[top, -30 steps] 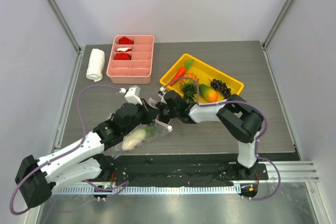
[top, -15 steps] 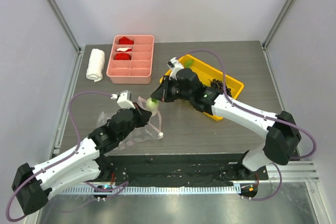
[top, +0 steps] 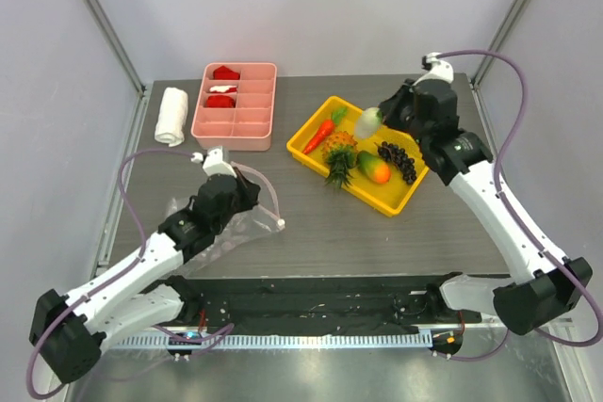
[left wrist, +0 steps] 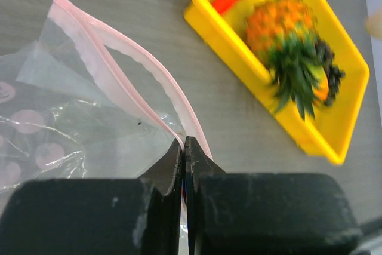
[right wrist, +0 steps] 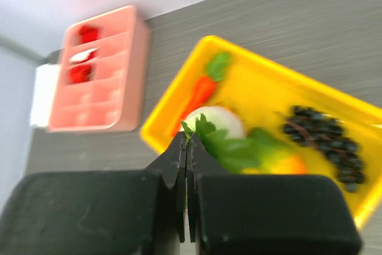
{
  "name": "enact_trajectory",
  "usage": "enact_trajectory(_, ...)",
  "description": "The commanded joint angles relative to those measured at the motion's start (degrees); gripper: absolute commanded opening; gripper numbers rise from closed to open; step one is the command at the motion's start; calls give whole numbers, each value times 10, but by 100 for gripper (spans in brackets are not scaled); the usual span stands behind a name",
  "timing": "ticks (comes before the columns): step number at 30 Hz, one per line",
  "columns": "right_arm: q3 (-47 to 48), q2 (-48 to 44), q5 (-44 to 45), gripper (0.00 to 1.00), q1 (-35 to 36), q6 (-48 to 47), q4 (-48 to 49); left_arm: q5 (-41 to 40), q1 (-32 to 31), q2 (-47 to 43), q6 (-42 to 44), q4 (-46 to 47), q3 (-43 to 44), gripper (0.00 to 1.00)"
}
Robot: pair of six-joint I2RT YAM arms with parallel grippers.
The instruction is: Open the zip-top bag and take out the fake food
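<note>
The clear, floppy plastic zip-top bag (top: 229,233) lies on the table's near left. One lip of its pale pink zip strip (left wrist: 122,85) is pinched between the closed fingers of the left gripper (left wrist: 184,147), evidently so that the mouth is held apart. The white plastic radish (top: 367,122) is clamped by its green leaves in the right gripper (right wrist: 185,141) above the yellow plastic tray (top: 415,183), apparently for release beside the orange carrot (top: 320,135) and dark purple grapes (top: 398,159).

Bag (left wrist: 71,129): thin clear plastic, glossy, crinkled. Zip strip (left wrist: 156,74): pale pink, ridged. Table (top: 377,242): dark wood-grain, matt. Yellow tray (top: 416,184): smooth glossy plastic. Pink tray (top: 233,143): plastic, satin sheen. Towel (top: 171,116), far left: white cloth, ribbed, soft. Radish (top: 367,122): smooth white plastic. Grapes (top: 398,159): dark shiny beads. Pineapple (left wrist: 274,22): bumpy body, spiky top. Left gripper (left wrist: 184,143): black plastic, matt, grainy. Near ledge (top: 311,374): brushed metal.
</note>
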Motion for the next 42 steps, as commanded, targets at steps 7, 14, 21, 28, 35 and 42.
enact_trajectory(7, -44, 88, -25, 2, -139, -31, 56, 65, 116, 160, 57, -31, 145, 0)
enact_trajectory(14, -4, 191, -59, 4, -144, -32, 110, 62, 117, 201, 70, -49, 181, 36)
enact_trajectory(21, 31, 236, -54, 43, -143, -29, 48, 94, 117, 132, 84, -88, 192, 100)
enact_trajectory(28, -2, 174, -7, 78, -127, -43, -62, 290, 116, 47, 41, -40, 157, 100)
enact_trajectory(35, -105, 12, 81, 99, -13, -29, -141, 394, 105, 18, -58, 87, 90, 100)
enact_trajectory(42, -181, -139, 56, 100, 145, 48, -170, 359, 20, 7, -65, 128, 77, 100)
